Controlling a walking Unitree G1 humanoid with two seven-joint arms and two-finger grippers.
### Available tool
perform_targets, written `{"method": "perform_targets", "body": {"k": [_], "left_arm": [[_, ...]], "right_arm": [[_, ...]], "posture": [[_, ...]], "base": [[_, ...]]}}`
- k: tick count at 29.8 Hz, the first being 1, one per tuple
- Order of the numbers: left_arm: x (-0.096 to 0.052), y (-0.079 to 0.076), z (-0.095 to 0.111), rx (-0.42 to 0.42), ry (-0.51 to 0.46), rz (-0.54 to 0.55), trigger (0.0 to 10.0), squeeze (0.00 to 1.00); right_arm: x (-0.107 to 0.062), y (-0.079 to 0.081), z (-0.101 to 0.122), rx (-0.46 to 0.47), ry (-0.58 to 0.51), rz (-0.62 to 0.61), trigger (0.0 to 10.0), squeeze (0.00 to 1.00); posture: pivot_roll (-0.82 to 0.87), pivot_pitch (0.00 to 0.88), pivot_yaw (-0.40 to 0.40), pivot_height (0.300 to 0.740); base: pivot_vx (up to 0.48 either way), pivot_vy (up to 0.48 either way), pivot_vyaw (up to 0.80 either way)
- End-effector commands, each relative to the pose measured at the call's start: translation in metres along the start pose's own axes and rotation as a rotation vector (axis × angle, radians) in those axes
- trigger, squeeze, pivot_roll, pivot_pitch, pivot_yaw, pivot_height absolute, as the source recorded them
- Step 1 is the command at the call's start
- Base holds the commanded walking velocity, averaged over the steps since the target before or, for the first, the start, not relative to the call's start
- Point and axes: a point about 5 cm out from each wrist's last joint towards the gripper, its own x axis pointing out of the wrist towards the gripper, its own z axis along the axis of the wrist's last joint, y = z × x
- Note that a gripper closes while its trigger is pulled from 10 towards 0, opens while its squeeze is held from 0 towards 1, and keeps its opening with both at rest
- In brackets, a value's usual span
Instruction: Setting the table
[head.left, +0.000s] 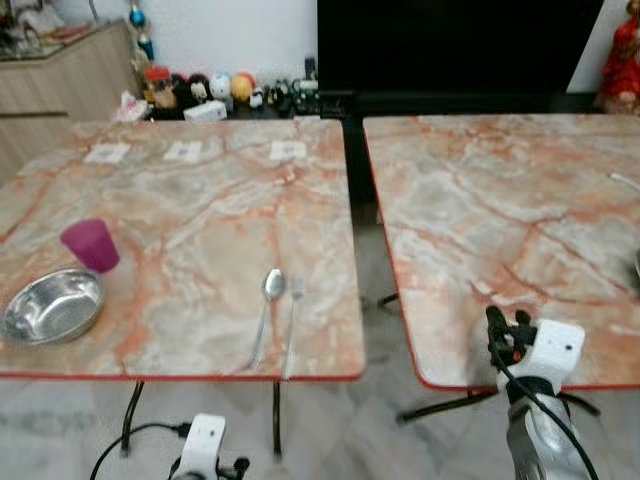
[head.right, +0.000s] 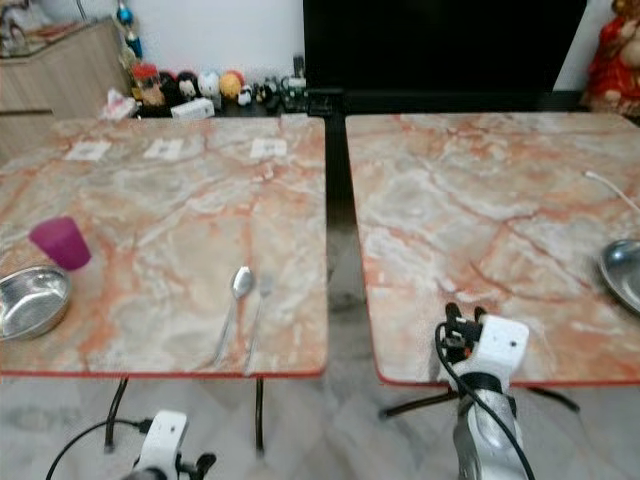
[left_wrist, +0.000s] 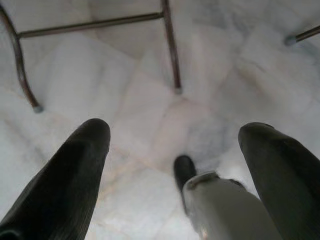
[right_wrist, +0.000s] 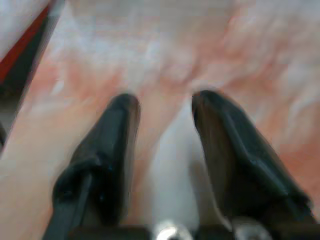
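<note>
On the left marble table (head.left: 200, 200) stand a purple cup (head.left: 91, 244) and a steel bowl (head.left: 52, 305) near the front left. A spoon (head.left: 270, 295) and a fork (head.left: 294, 310) lie side by side at its front edge. A second steel dish (head.right: 622, 274) rests on the right marble table, at the right edge of my view. My right gripper (right_wrist: 166, 100) is open with nothing between its fingers, just over the front edge of the right table (head.left: 506, 328). My left gripper (left_wrist: 177, 127) hangs open over the floor, below the left table.
A dark gap (head.left: 362, 210) separates the two tables. Paper slips (head.left: 187, 151) lie along the left table's far edge. Toys (head.left: 215, 90) line a low shelf behind it, and a wooden counter (head.left: 60, 80) stands at the far left. Metal table legs (left_wrist: 170, 45) rise near my left gripper.
</note>
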Motion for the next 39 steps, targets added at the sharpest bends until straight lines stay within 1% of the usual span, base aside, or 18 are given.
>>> {"method": "perform_targets", "body": {"k": [1,4,6,7,8,10,11,12,13,15,17,18,19,20,23,26,31,39], "left_arm": [[-0.001,-0.001,-0.004,-0.005,0.013,-0.002,10.0,0.00],[-0.001,-0.001,-0.003,-0.006,0.013,-0.002,10.0,0.00],[0.000,-0.001,-0.003,-0.009,0.011,-0.001,10.0,0.00],[0.000,-0.001,-0.003,-0.009,0.011,-0.001,10.0,0.00],[-0.001,-0.001,-0.003,-0.012,0.010,0.002,10.0,0.00],[-0.001,0.000,-0.003,-0.022,0.004,0.011,10.0,0.00],[-0.001,0.002,-0.002,-0.028,0.001,0.018,10.0,0.00],[-0.001,0.002,-0.002,-0.028,0.001,0.018,10.0,0.00],[-0.001,0.003,-0.003,-0.025,0.004,0.019,10.0,0.00],[-0.002,0.004,-0.005,-0.009,0.017,0.014,10.0,0.00],[-0.002,0.003,-0.008,0.003,0.029,0.008,10.0,0.00],[-0.002,0.003,-0.008,0.003,0.029,0.008,10.0,0.00],[-0.002,0.003,-0.008,0.002,0.031,0.008,10.0,0.00],[-0.002,0.003,-0.008,0.000,0.030,0.008,10.0,0.00],[-0.002,0.001,-0.007,-0.006,0.021,0.005,10.0,0.00],[-0.001,-0.001,-0.006,-0.004,0.019,0.000,10.0,0.00],[-0.001,-0.001,-0.006,-0.002,0.018,-0.003,10.0,0.00],[-0.002,0.000,-0.008,0.003,0.023,-0.002,10.0,0.00]], "right_arm": [[-0.004,-0.008,-0.021,-0.013,0.091,-0.015,10.0,0.00],[-0.011,-0.015,-0.048,-0.037,0.225,-0.038,10.0,0.00],[-0.022,-0.020,-0.070,-0.071,0.338,-0.059,10.0,0.00],[-0.022,-0.020,-0.070,-0.071,0.338,-0.059,10.0,0.00],[-0.023,-0.023,-0.071,-0.122,0.329,-0.075,10.0,0.00],[-0.017,-0.026,-0.054,-0.118,0.208,-0.111,10.0,0.00],[-0.008,-0.027,-0.021,-0.079,0.000,-0.144,10.0,0.00],[-0.008,-0.027,-0.021,-0.079,0.000,-0.144,10.0,0.00],[-0.004,-0.026,0.009,-0.117,-0.166,-0.158,10.0,0.00],[0.000,-0.019,0.044,-0.121,-0.326,-0.137,10.0,0.00],[0.001,-0.015,0.070,-0.141,-0.440,-0.115,10.0,0.00],[0.001,-0.015,0.070,-0.141,-0.440,-0.115,10.0,0.00],[-0.001,-0.014,0.085,-0.155,-0.504,-0.113,10.0,0.00],[-0.001,-0.014,0.089,-0.157,-0.519,-0.113,10.0,0.00],[-0.004,-0.004,0.089,-0.184,-0.521,-0.061,10.0,0.00],[-0.005,0.012,0.066,-0.193,-0.425,0.071,10.0,0.00],[-0.011,0.029,0.054,-0.229,-0.369,0.150,10.0,0.00],[-0.013,0.033,0.058,-0.239,-0.376,0.174,10.0,0.00]], "posture": [[0.01,0.000,-0.008,0.740],[0.01,0.000,-0.008,0.740],[0.02,0.000,-0.013,0.740],[0.02,0.000,-0.013,0.740],[0.03,0.000,-0.019,0.740],[0.05,0.000,-0.025,0.740],[0.06,0.000,-0.028,0.740],[0.06,0.000,-0.028,0.740],[0.05,0.000,-0.022,0.740],[0.03,0.000,-0.012,0.740],[0.01,0.000,-0.008,0.740],[0.01,0.000,-0.008,0.740],[0.03,0.000,-0.013,0.740],[0.03,0.000,-0.013,0.740],[0.02,0.000,-0.018,0.740],[0.02,0.000,-0.019,0.740],[0.03,0.000,-0.020,0.740],[0.03,0.000,-0.020,0.740]], "base": [[0.000,0.349,0.00],[0.000,0.347,0.00],[0.000,0.345,0.00],[0.000,0.345,0.00],[0.000,0.345,0.00],[0.000,0.347,0.00],[0.000,0.345,0.00],[0.000,0.345,0.00],[0.000,0.352,0.00],[0.000,0.347,0.00],[0.000,0.345,0.00],[0.000,0.345,0.00],[0.000,0.349,0.00],[0.000,0.349,0.00],[0.000,0.347,0.00],[0.000,0.345,0.00],[0.000,0.348,0.00],[0.000,0.346,0.44]]}}
